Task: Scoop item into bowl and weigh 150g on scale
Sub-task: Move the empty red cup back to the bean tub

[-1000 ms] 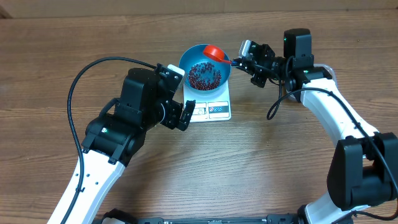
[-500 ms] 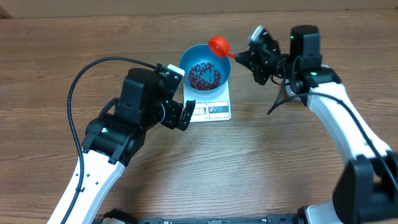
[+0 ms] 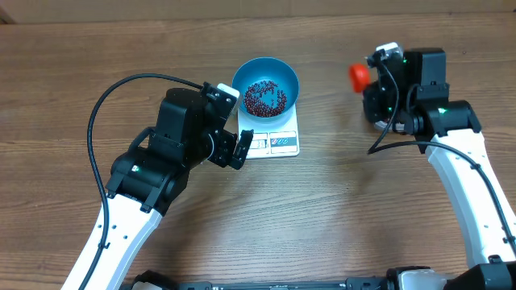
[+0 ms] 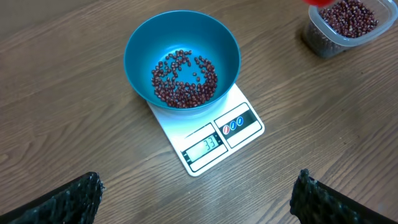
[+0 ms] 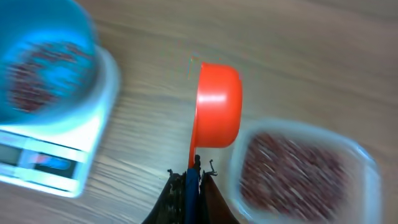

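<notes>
Overhead comparison: right tool point(image 5: 189, 182) clamped on red scoop point(image 5: 217, 106), swung away from blue bowl point(image 3: 266, 68) to beside clear tub point(image 5: 348, 155); left tool point(image 4: 196, 202) spread wide, unmoved near white scale point(image 3: 278, 142); red-brown beans point(image 3: 265, 97) lying in bowl atop scale.

The light is bright and even, and it comes from above. The arms drop soft, faint shadows on the wooden table point(image 3: 322, 209). The overhead and left wrist views are sharp. The right wrist view is badly smeared: the bowl point(image 5: 56, 25), the scale point(image 5: 93, 106) and the tub point(image 5: 245, 143) look fuzzy, the red scoop point(image 5: 217, 106) less so.
</notes>
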{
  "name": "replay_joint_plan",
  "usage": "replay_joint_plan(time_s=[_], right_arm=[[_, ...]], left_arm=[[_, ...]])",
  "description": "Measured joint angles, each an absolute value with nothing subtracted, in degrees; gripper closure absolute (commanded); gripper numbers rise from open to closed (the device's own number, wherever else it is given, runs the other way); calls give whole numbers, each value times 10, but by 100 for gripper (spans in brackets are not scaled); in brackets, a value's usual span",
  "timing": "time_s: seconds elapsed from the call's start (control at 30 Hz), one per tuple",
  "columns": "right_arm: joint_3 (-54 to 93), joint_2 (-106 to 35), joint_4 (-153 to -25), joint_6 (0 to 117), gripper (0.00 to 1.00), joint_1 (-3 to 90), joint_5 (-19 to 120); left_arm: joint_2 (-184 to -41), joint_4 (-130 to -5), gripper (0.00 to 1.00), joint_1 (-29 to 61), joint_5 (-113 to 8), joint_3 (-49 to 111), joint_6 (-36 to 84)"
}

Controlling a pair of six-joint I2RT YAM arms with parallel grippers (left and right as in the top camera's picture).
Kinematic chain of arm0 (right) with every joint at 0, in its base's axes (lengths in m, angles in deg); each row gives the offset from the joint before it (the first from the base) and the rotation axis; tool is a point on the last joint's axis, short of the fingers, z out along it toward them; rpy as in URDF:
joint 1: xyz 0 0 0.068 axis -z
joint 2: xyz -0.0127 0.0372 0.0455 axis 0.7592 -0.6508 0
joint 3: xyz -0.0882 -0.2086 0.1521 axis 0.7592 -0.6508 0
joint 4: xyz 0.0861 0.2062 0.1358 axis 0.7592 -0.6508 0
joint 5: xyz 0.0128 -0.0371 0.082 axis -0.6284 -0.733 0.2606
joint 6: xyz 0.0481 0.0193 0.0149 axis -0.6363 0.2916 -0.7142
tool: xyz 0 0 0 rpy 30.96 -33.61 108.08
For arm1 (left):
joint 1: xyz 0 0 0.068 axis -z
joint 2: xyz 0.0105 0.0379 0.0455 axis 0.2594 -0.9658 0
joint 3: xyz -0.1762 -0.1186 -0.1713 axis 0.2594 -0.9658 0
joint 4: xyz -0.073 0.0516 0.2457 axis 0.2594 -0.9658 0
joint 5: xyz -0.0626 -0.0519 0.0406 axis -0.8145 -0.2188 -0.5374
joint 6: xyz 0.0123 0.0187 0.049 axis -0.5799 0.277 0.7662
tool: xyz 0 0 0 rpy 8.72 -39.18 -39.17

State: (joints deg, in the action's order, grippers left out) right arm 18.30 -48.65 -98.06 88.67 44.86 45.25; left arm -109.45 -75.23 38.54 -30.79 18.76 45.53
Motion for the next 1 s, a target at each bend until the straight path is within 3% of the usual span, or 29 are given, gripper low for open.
replay_joint_plan(time_s=[0.23,0.47,0.83,1.0], right_arm=[[183,-487,-1028,872,96,449,298],[183,-495,-1045,852,96,449,236],[183,-591,-1046,797,96,477,230],[183,-596,-1036,784,96,523,295]], left_arm=[[-1094,-752,0,385,-308,188,455],[-1094,-752,0,385,-308,188,455],[-1094,-752,0,385,-308,188,455],[-1094,-752,0,385,-308,188,455]])
